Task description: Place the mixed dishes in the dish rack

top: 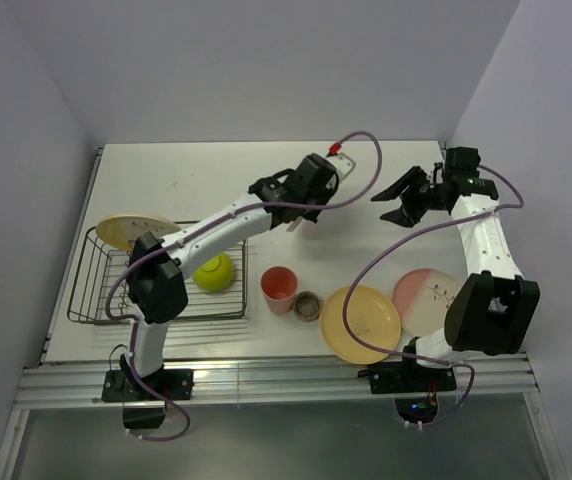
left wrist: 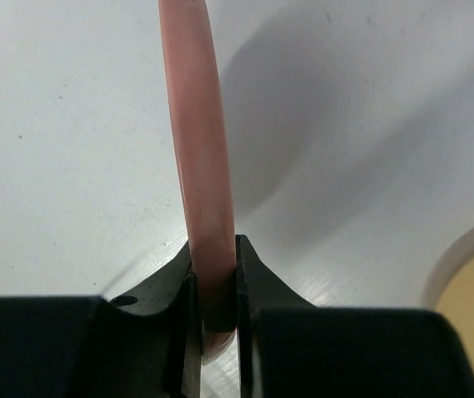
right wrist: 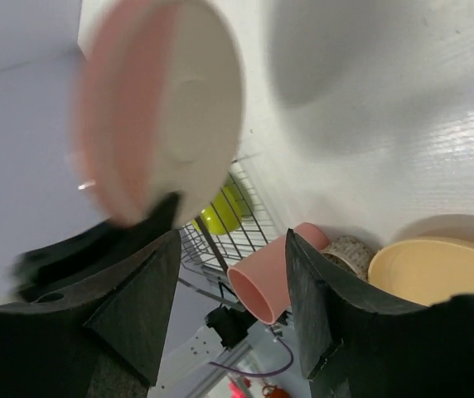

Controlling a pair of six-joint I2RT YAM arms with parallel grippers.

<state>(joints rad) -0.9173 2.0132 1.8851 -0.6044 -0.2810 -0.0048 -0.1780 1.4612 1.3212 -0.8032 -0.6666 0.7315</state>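
The left gripper (left wrist: 218, 282) fills the foot of its own wrist view, its two black fingers pressed onto the rim of a cream-and-pink plate (left wrist: 195, 124), which stands on edge and rises straight up from the pinch with the white table (left wrist: 71, 166) behind it. From the right wrist camera the same plate (right wrist: 171, 108) shows, blurred, with a cream face and a pink rim, held in the air above the table. The right gripper (right wrist: 230, 240) is spread wide with nothing between its fingers; in the top view it (top: 391, 205) hangs over the table right of its middle, a short way from the left one and facing it. The dish rack (top: 96, 290) sits at the left of the table; a pale cream plate (top: 131, 230) leans at its far left corner and a yellow-green bowl (top: 214, 271) lies inside near its right end. Just right of the rack stands a pink cup (top: 279, 287), with a small grey-brown cup (top: 308, 305) just beside it. Further right lie a yellow-orange plate (top: 361, 322) and a pink-and-cream plate with a sprig drawing (top: 428, 300), flat on the table with their edges meeting
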